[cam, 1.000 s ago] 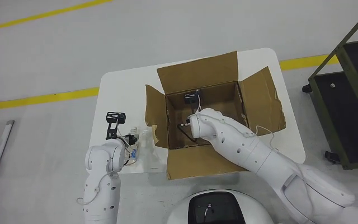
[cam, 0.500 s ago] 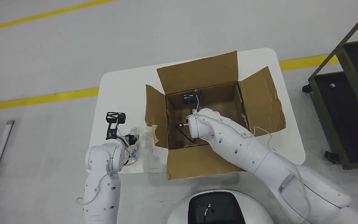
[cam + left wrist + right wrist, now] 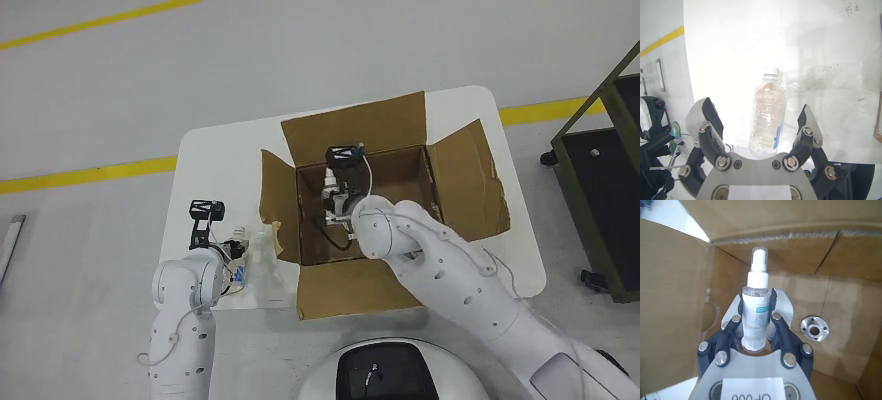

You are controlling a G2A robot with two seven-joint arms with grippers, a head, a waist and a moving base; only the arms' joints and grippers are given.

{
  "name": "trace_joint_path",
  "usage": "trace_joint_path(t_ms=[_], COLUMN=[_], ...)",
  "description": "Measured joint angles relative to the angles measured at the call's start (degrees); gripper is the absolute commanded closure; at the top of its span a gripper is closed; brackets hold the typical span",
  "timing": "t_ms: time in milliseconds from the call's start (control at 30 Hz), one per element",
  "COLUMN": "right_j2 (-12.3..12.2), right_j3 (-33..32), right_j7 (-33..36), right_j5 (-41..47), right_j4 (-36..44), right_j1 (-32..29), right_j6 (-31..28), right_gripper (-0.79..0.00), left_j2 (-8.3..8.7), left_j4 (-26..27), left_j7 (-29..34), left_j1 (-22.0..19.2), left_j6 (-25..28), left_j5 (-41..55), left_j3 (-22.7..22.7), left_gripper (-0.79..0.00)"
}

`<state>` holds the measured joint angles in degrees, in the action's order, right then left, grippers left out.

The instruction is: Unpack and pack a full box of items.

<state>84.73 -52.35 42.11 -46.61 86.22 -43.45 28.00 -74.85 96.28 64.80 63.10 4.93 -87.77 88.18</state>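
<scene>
An open cardboard box (image 3: 455, 180) stands on the white table (image 3: 220, 160), flaps spread. My right gripper (image 3: 756, 306) is inside the box, shut on a white spray bottle (image 3: 755, 317) with a clear cap; the same spray bottle (image 3: 328, 183) rises near the box's far left corner. A metal flange (image 3: 814, 331) lies on the box floor. Left of the box, my left gripper (image 3: 761, 115) stands open around a clear plastic bottle (image 3: 768, 117) lying on the table, fingers apart from it. That bottle (image 3: 236, 238) sits near the table's front left.
A crumpled clear plastic wrap (image 3: 810, 75) lies beyond the bottle, also seen as plastic wrap (image 3: 262, 250) beside the box's left flap. A dark metal cart (image 3: 600, 170) stands right of the table. Bare table lies behind the left gripper.
My right gripper has risen from the box floor with the spray bottle in it, toward the box's far wall. The left arm has stayed still.
</scene>
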Motion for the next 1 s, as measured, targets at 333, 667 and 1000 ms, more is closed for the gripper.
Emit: trace_joint_path(t_ms=[333, 667, 1000], right_j2=[-2.80, -2.70, -2.72], right_j3=[-13.43, -19.18, -19.15], right_j7=[-5.41, -9.18, -9.29], right_j5=[6.06, 23.62, 23.39], right_j4=[15.22, 13.80, 13.91], right_j1=[-14.73, -17.60, -17.68], right_j6=[-12.13, -20.03, -20.13], right_gripper=[0.000, 0.000, 0.000], left_j2=[0.00, 0.00, 0.00], left_j4=[0.00, 0.00, 0.00], left_j7=[0.00, 0.00, 0.00], left_j1=[0.00, 0.00, 0.00], left_j6=[0.00, 0.00, 0.00], left_j5=[0.00, 0.00, 0.00], left_j3=[0.00, 0.00, 0.00], left_gripper=[-0.785, -0.785, -0.785])
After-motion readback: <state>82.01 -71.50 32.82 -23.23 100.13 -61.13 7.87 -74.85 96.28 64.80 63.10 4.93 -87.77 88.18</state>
